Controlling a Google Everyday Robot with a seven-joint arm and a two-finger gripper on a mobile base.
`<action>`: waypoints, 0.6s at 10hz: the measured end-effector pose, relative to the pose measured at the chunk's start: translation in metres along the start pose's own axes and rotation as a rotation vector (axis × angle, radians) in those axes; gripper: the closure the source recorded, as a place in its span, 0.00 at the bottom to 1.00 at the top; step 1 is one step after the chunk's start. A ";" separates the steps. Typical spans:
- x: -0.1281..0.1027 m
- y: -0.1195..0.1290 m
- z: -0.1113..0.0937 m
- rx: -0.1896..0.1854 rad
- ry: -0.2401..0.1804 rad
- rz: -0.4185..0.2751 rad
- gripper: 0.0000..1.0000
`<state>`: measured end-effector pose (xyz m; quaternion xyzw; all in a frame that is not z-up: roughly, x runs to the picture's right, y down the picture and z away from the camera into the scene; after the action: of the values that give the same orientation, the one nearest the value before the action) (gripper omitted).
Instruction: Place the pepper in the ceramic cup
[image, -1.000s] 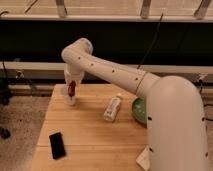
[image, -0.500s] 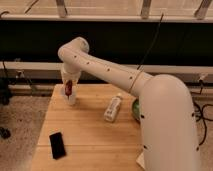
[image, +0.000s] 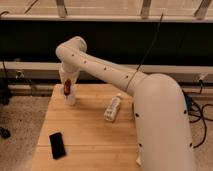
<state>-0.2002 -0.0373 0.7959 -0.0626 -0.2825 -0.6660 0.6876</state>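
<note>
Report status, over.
End effector at far left table corner, pepper at its tip. Ceramic cup directly beneath. Bottle, phone well aside.

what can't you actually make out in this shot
1. The cup, camera view: the gripper hangs over it at the table's back left corner and hides its rim and inside.
2. The pepper: only a red sliver shows at the gripper, so it is unclear whether it is inside the cup.
3. The table, right side: covered by the arm.
4. The bottle: label too small to read.
</note>
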 end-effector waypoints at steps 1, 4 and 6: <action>0.001 0.000 0.001 0.000 -0.002 -0.001 1.00; 0.004 -0.001 0.002 0.001 -0.008 -0.005 1.00; 0.006 -0.001 0.004 0.001 -0.014 -0.007 1.00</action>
<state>-0.2022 -0.0408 0.8019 -0.0660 -0.2878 -0.6679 0.6832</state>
